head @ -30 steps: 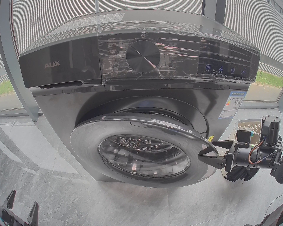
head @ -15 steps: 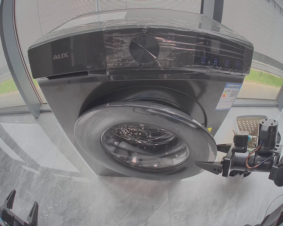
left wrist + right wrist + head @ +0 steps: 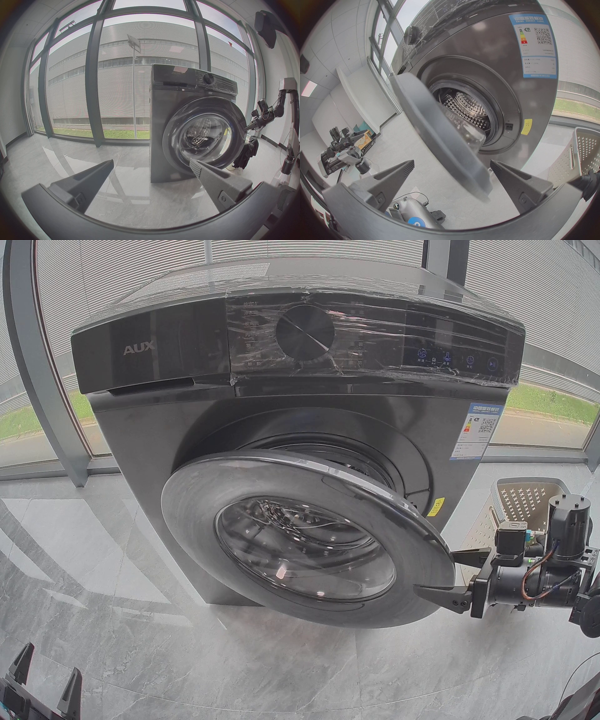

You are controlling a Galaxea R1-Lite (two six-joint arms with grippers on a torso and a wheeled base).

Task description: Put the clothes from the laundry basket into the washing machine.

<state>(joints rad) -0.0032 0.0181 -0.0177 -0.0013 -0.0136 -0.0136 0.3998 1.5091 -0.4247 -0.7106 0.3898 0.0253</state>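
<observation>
R claw [image 3: 451, 574] wide open astride rim of half-open door [image 3: 300, 540] on washing machine [image 3: 300, 421], holding nothing, L claw [image 3: 44, 680] open/empty; clothes [image 3: 247, 153] on laundry basket [image 3: 528, 502], floor [image 3: 187, 640] by machine's right, none loaded yet.

You have on the floor:
- One dark grey front-loading washing machine [image 3: 156, 427], upright, its round glass-windowed door [image 3: 200, 502] swung partly open.
- One beige perforated plastic laundry basket [image 3: 528, 499], just beside the machine on its right.
- One black crumpled garment [image 3: 247, 153], hanging at the basket.
</observation>
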